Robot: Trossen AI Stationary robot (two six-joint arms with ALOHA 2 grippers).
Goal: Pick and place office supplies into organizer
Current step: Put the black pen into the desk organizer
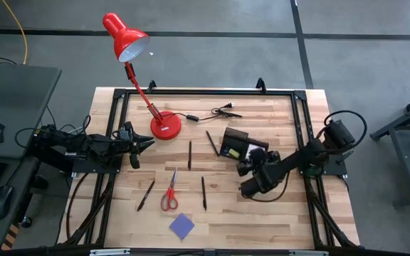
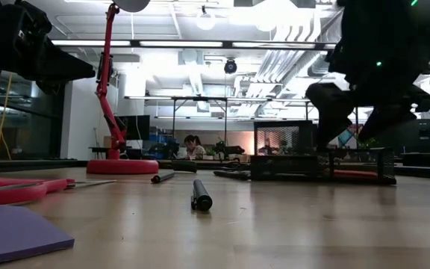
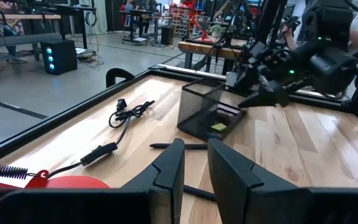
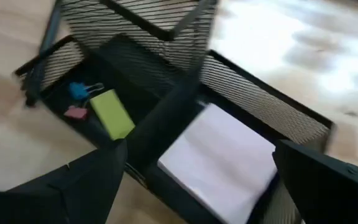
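The black mesh organizer stands right of the table's middle. In the right wrist view a pale note pad lies in one low compartment and a yellow piece in another. My right gripper hangs open just above the organizer's low part, with nothing between its fingers. The red-handled scissors, a blue-purple note pad and several dark pens lie flat on the wood. My left gripper waits at the left edge, with a narrow empty gap between its fingers.
A red desk lamp stands with its base at the far left, and its head reaches beyond the table. A black cable with a plug lies near the far edge. A black metal frame borders the table.
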